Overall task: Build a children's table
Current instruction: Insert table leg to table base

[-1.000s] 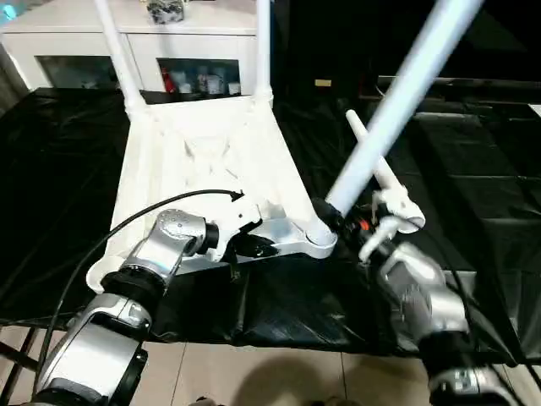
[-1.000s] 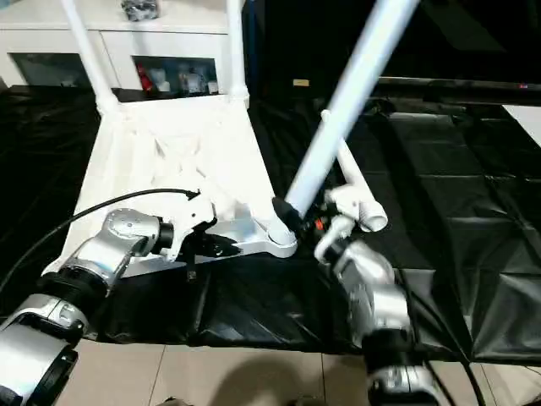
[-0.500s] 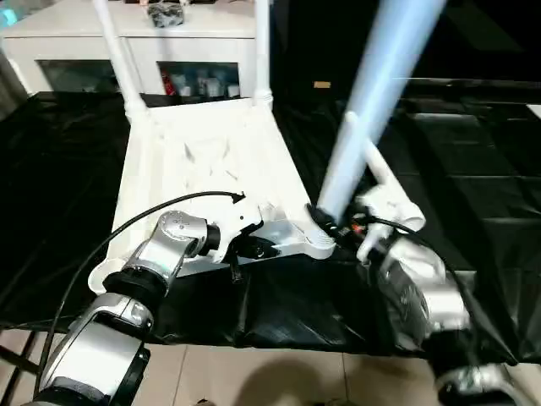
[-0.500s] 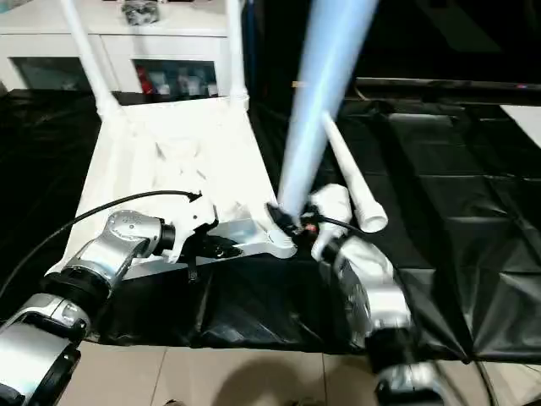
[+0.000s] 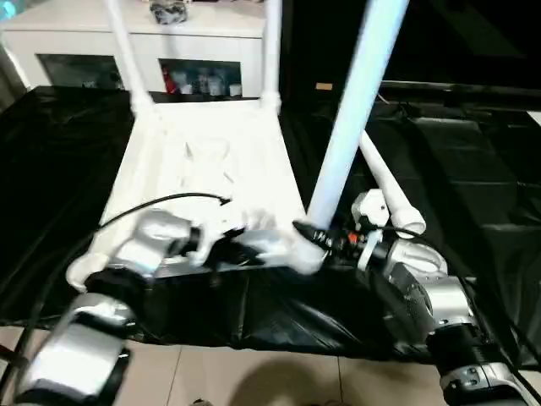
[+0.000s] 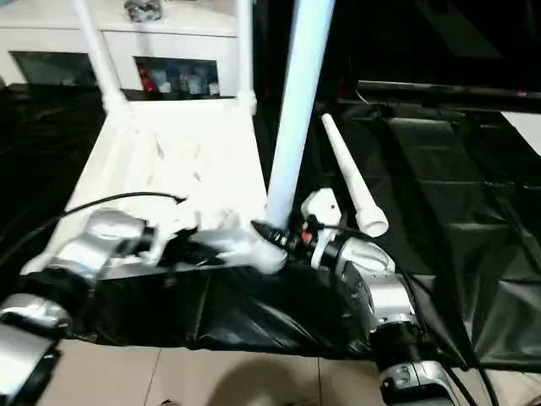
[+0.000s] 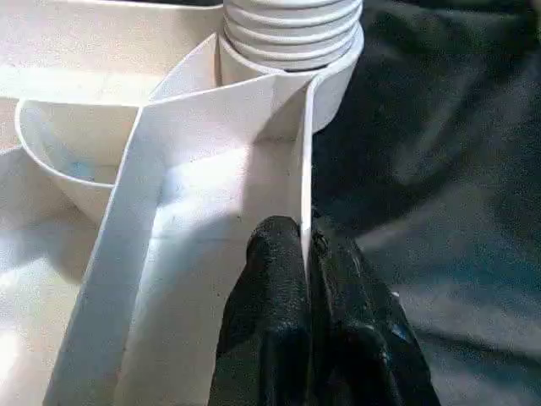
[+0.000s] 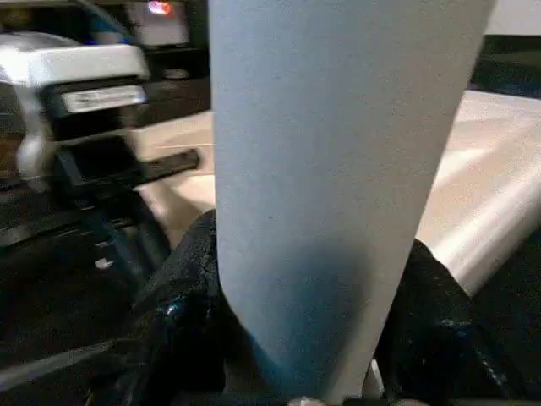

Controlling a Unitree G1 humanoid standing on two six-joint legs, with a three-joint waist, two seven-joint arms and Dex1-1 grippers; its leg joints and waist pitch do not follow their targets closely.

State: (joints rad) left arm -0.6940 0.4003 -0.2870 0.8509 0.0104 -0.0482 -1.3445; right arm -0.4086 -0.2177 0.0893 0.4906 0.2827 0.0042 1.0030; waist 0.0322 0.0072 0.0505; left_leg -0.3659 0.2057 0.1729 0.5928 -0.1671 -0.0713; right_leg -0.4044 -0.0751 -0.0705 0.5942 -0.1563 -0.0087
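Observation:
The white tabletop (image 5: 211, 161) lies upside down on the black cover. Two white legs (image 5: 127, 51) (image 5: 272, 51) stand in its far corners. My right gripper (image 5: 325, 239) is shut on a third leg (image 5: 351, 110) near its lower end, and the leg rises almost upright from the near right corner. In the right wrist view a black finger (image 8: 182, 296) shows on each side of this leg (image 8: 338, 169). The leg's threaded end (image 7: 292, 25) sits at the corner socket (image 7: 338, 85). My left gripper (image 7: 306, 241) is shut on the tabletop's thin rim wall beside that socket. A fourth leg (image 5: 385, 182) lies loose to the right.
A white cabinet (image 5: 194, 25) with glass doors stands behind the work. The black cover (image 5: 473, 169) spreads wide to the right. Tiled floor (image 5: 254, 381) shows below the near edge. A black cable (image 5: 144, 207) arcs over my left forearm.
The held leg has swung from leaning far right to nearly upright over the near right corner socket. My left gripper kept its hold on the rim. The view has shifted a little.

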